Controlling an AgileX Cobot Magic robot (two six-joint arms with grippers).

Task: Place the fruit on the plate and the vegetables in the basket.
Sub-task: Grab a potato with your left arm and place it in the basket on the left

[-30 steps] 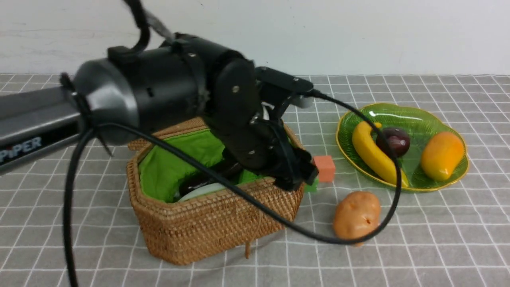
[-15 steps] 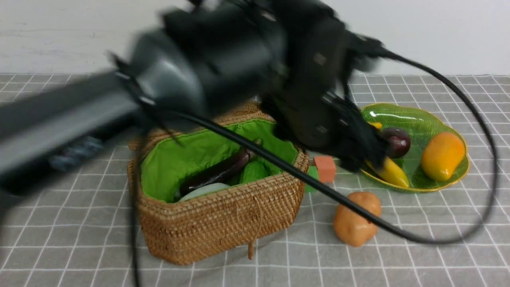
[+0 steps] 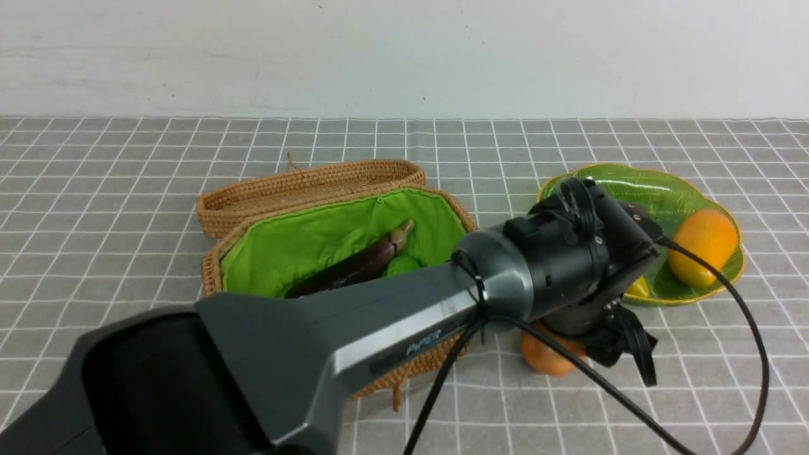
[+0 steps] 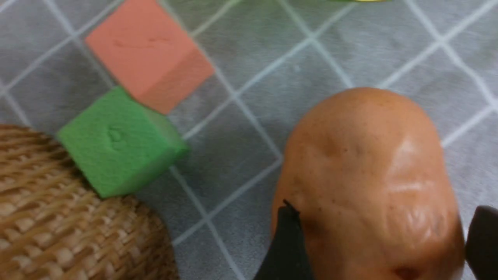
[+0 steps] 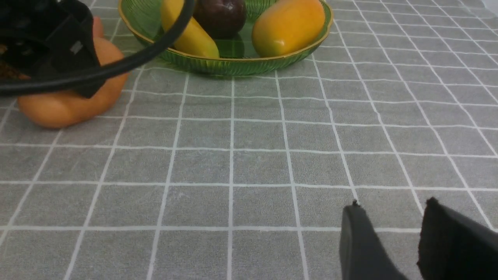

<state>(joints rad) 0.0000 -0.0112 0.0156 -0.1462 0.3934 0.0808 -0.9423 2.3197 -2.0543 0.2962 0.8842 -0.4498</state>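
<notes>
The tan-orange potato point(image 3: 543, 357) point(image 4: 365, 175) lies on the cloth between the basket point(image 3: 210, 270) and the plate point(image 3: 638, 169). My left gripper point(image 3: 588, 351) point(image 4: 385, 210) is low over it and open, one finger on each side of it. A dark eggplant point(image 3: 360, 262) and a green cucumber point(image 3: 404, 265) lie in the green-lined basket; the radish is hidden. On the green plate point(image 5: 233, 64) sit the banana point(image 5: 186, 31), the maroon fruit point(image 5: 220, 15) and the mango point(image 5: 288, 25). My right gripper point(image 5: 393, 204) hovers open over bare cloth, holding nothing.
An orange cube point(image 4: 148, 54) and a green cube point(image 4: 116, 144) sit beside the basket wall point(image 4: 58, 214), close to the potato. The wicker lid point(image 3: 303, 186) lies open behind the basket. A black cable point(image 3: 752, 354) loops over the cloth by the plate.
My left arm has swung from above the basket rightward and down to the potato. The gripper has stayed open. The potato has shifted slightly; the basket and plate have not moved.
</notes>
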